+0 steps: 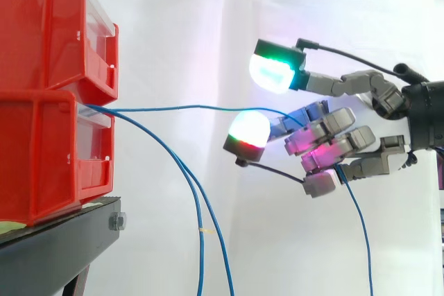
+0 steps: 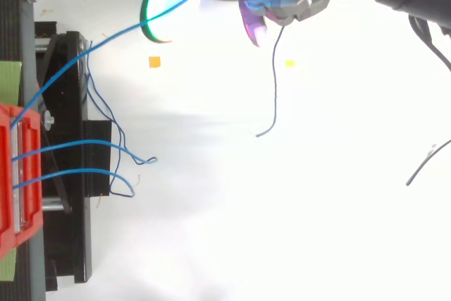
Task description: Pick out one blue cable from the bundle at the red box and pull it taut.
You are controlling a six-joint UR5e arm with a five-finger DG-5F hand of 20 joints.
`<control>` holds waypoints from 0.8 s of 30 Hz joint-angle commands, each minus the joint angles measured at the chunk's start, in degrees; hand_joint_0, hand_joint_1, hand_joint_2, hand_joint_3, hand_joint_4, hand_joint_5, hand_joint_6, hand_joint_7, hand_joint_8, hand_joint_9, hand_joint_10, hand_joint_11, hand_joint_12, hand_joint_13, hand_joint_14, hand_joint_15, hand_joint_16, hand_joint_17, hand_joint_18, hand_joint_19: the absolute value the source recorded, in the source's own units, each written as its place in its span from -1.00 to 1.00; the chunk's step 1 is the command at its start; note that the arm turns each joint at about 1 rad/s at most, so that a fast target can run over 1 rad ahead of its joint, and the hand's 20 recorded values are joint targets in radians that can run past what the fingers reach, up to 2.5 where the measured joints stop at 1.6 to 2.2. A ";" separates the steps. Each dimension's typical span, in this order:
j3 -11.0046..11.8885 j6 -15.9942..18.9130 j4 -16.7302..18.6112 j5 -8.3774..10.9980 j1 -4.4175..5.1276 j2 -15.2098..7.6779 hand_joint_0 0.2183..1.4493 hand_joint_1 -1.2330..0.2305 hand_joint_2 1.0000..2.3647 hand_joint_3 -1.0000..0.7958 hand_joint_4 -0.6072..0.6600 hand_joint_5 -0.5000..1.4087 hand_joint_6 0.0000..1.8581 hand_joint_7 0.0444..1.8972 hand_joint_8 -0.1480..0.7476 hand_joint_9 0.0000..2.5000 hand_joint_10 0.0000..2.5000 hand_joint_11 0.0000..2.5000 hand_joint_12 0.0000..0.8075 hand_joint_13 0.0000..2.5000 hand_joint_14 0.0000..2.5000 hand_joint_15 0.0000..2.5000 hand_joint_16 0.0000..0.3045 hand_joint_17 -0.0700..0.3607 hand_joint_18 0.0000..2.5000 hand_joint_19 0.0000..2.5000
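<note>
Over at 3 o'clock in the side view, the robot hand (image 1: 333, 136) is closed round one thin blue cable (image 1: 180, 108), fingers curled over it and glowing pads pointing toward 9 o'clock. That cable runs nearly straight and level across from the stacked red plastic bins (image 1: 41, 67) at 9 o'clock, and its loose tail drops toward 6 o'clock below the palm. Two more blue cables (image 1: 201, 254) sag slack from the same bin, beside the black stand (image 1: 62, 240).

Bright, even light, white curtain (image 1: 187, 25) nearly washed out, glare round the glowing pads (image 1: 272, 73) of the hand (image 1: 381, 95)
</note>
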 commanded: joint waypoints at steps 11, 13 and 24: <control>-2.16 -5.11 5.10 0.55 1.12 0.00 -0.35 -0.04 -0.98 -0.31 0.25 -0.71 -0.02 -0.24 0.04 -0.34 1.00 -0.24 -0.11 -0.12 0.61 -0.21 -0.61 -0.05 -0.09 -0.08; -2.16 -5.72 5.37 0.47 1.30 0.00 -0.35 -0.05 -0.98 -0.28 0.24 -0.71 -0.02 -0.24 0.04 -0.33 1.00 -0.24 -0.11 -0.11 0.60 -0.22 -0.61 -0.05 -0.09 -0.08; -2.08 -5.90 5.81 0.38 1.47 0.00 -0.32 -0.17 -0.97 -0.14 0.24 -0.70 0.00 -0.24 0.03 -0.33 1.00 -0.22 -0.09 -0.10 0.58 -0.20 -0.61 -0.05 -0.09 -0.06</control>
